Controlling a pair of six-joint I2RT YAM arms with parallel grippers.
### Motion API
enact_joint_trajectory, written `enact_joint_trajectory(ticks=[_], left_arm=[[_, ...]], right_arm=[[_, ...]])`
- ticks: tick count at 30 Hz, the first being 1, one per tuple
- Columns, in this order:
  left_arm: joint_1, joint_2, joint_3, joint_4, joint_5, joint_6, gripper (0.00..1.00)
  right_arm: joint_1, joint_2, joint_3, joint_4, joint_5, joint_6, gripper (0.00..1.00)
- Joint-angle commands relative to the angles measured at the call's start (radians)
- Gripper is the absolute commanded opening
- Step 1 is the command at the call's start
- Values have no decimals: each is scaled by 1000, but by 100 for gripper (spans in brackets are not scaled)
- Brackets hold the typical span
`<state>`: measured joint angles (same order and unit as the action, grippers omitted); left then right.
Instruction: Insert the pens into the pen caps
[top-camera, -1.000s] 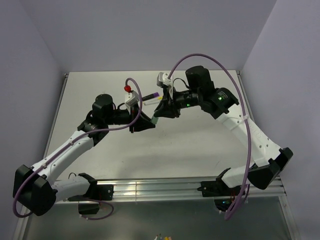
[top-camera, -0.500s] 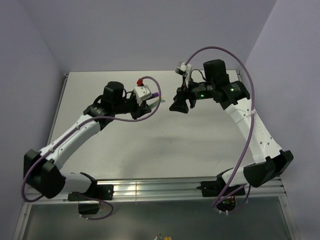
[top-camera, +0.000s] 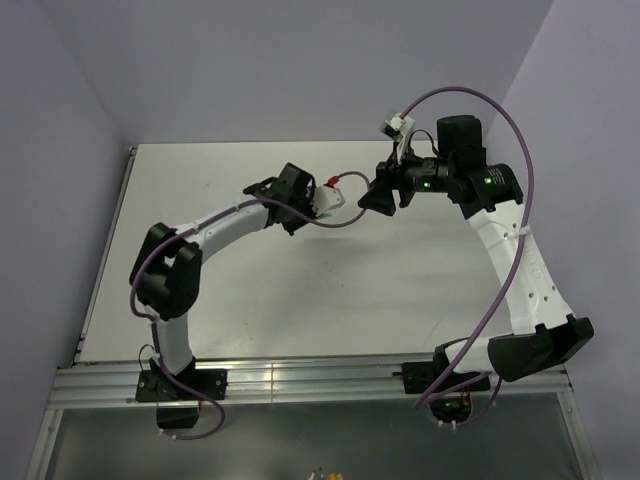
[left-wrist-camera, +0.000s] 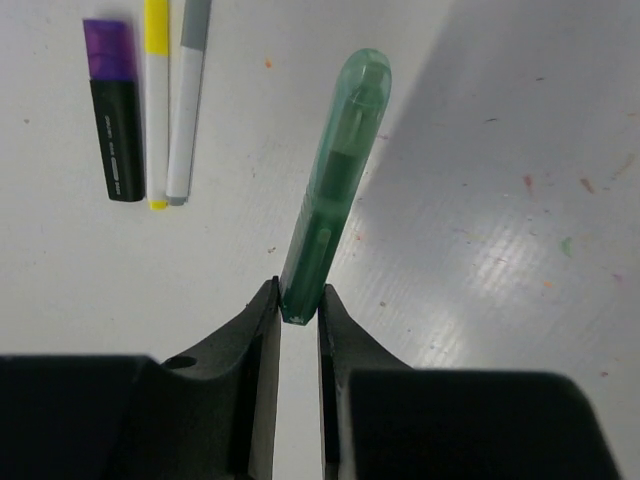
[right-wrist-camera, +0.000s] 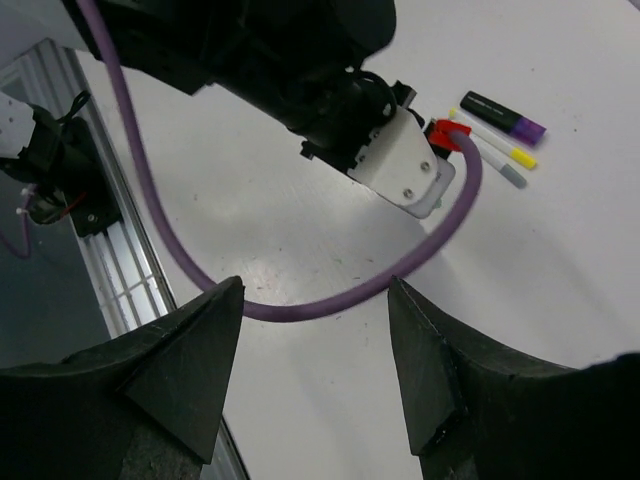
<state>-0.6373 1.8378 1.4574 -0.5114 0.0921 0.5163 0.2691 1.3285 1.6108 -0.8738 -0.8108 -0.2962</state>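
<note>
Item one, left pincer (left-wrist-camera: 298, 300): I read it as closed narrow on the green pen (left-wrist-camera: 340, 170), with both fingers pressed against the pen's near end. The translucent barrel runs away from the fingers toward 1 o'clock in the left wrist view. I cannot tell whether it rests on the table (left-wrist-camera: 500, 200) or hangs just above it. Item two, three pens lying side by side on the table at 10 to 11 o'clock of the green pen, well apart from it. The black pen (left-wrist-camera: 118, 140) is outermost, the yellow-white pen (left-wrist-camera: 156, 120) is in the middle and the grey-white pen (left-wrist-camera: 182, 125) is nearest the green one. The middle and grey-white pens touch or nearly touch. Each has a coloured piece seated on its far end: a purple cap (left-wrist-camera: 110, 50), a yellow cap (left-wrist-camera: 156, 25) and a grey cap (left-wrist-camera: 196, 20). Item three, right pincer (right-wrist-camera: 316, 290): spread wide and holding nothing. In the top view it sits at 3 o'clock of the left wrist, close to it but apart. Its own camera shows the left arm's white camera housing (right-wrist-camera: 400, 165) at 12 o'clock. A purple cable (right-wrist-camera: 300, 305) loops across between the fingers, and the same three pens lie at 1 to 2 o'clock.
</note>
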Motion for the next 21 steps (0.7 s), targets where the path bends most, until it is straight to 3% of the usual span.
enact_joint_trajectory(ticks=[1, 10, 21], left_arm=[[-16, 107, 84, -27, -178, 44, 4], [-21, 319, 216, -9, -291, 94, 7], [-16, 414, 261, 89, -387, 174, 9]], right_arm=[[-14, -29, 26, 44, 1, 31, 67], [-33, -34, 14, 47, -1, 29, 67], [-34, -37, 11, 52, 10, 31, 67]])
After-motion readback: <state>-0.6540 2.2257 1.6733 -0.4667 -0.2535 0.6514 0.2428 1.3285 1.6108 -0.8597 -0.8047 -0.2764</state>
